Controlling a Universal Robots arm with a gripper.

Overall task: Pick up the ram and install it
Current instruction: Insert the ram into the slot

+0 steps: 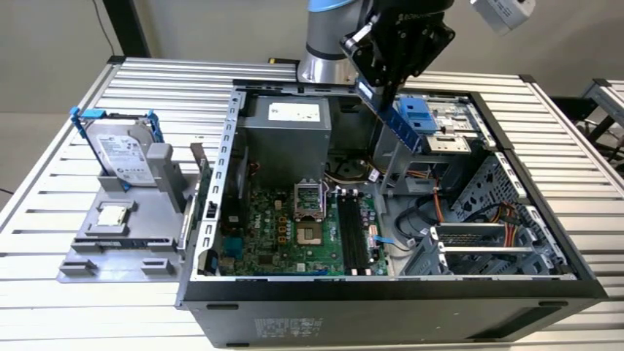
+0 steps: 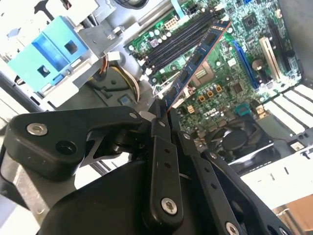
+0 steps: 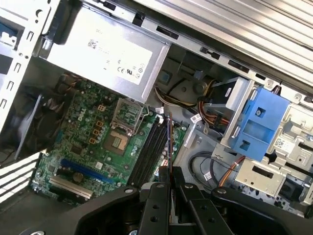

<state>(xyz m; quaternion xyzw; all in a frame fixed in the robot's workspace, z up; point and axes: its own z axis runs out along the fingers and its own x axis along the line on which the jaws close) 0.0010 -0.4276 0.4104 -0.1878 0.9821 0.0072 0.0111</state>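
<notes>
The ram (image 1: 398, 121) is a long bluish stick, tilted, hanging in the air over the open computer case (image 1: 390, 292). My gripper (image 1: 382, 84) is shut on its upper end. In the second wrist view the ram (image 2: 195, 63) runs out from between the black fingers (image 2: 161, 137) toward the motherboard's black slots (image 2: 178, 41). In the first wrist view the ram (image 3: 169, 139) shows edge-on, held by the gripper (image 3: 169, 172) above the slots (image 3: 149, 152). The slots (image 1: 353, 234) lie well below the stick, on the green motherboard (image 1: 283, 234).
A silver hard drive in a blue frame (image 1: 122, 150) stands on a grey holder (image 1: 117, 241) at the exterior view's left, with a small square chip (image 1: 114, 214) on it. Inside the case are the power supply (image 1: 288, 117), a blue drive bracket (image 1: 421, 117), cables and metal cages (image 1: 478, 234).
</notes>
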